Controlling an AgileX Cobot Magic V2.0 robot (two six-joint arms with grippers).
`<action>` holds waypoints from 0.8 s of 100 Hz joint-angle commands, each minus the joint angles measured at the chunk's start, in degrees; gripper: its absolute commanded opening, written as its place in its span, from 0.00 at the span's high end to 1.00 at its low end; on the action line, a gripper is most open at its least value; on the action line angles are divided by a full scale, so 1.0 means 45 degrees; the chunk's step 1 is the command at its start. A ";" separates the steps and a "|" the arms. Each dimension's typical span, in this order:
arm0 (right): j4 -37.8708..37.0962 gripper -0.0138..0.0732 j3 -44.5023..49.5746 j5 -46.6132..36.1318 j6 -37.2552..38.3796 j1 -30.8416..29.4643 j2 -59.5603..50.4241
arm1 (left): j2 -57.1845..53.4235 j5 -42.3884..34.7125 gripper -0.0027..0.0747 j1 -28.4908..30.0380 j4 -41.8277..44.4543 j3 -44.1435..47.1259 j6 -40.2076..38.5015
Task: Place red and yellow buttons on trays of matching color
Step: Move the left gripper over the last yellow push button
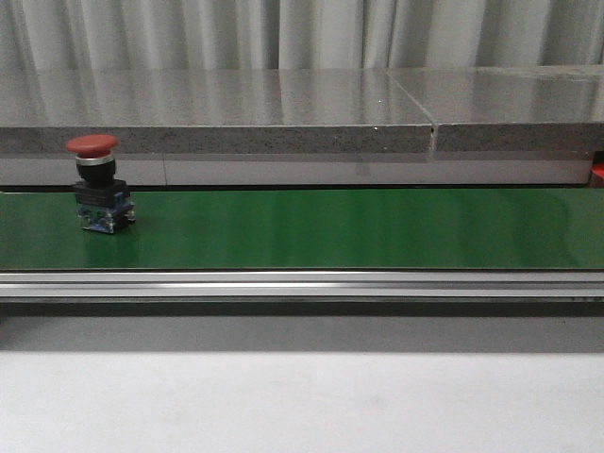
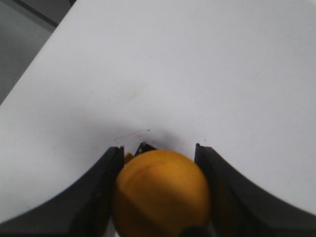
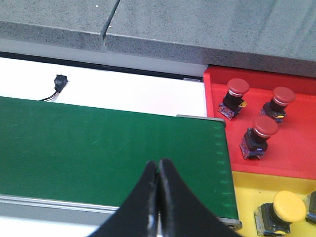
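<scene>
While my left claw (image 2: 160, 168) pinches a round yellow push button (image 2: 162, 192) between its two black fingers (image 2: 98, 197), all I see beyond it is a plain white tabletop (image 2: 197, 74) with nothing in the way. My right claw (image 3: 158, 170) hangs with its dark fingers pressed together and nothing between them, over the near edge of the long green conveyor belt (image 3: 98, 143). Just past the belt's end lies a yellow plastic tray (image 3: 252, 190) holding a yellow-capped button (image 3: 284, 210), and beyond that tray a red plastic tray (image 3: 296, 148) with three red-capped buttons (image 3: 261, 133) standing upright. In the front view, a lone red mushroom-headed button (image 1: 96, 184) stands upright at the belt's left end, before a grey stone ledge (image 1: 283, 118).
</scene>
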 commanded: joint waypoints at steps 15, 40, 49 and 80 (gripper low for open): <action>0.0081 0.92 -0.0345 -0.0898 -0.0106 -0.0006 -0.0011 | -0.1387 0.0362 0.99 0.0006 -0.0593 -0.1065 -0.0106; 0.0081 0.92 -0.0345 -0.0898 -0.0106 -0.0006 -0.0011 | -0.3533 0.1333 0.99 -0.0743 -0.0593 -0.0968 -0.0106; 0.0081 0.92 -0.0345 -0.0898 -0.0106 -0.0006 -0.0011 | -0.4438 0.1501 0.99 -0.1318 -0.0593 -0.0571 -0.0106; 0.0081 0.92 -0.0345 -0.0898 -0.0106 -0.0006 -0.0011 | -0.7346 0.0469 0.99 -0.3402 -0.0514 0.3006 -0.0106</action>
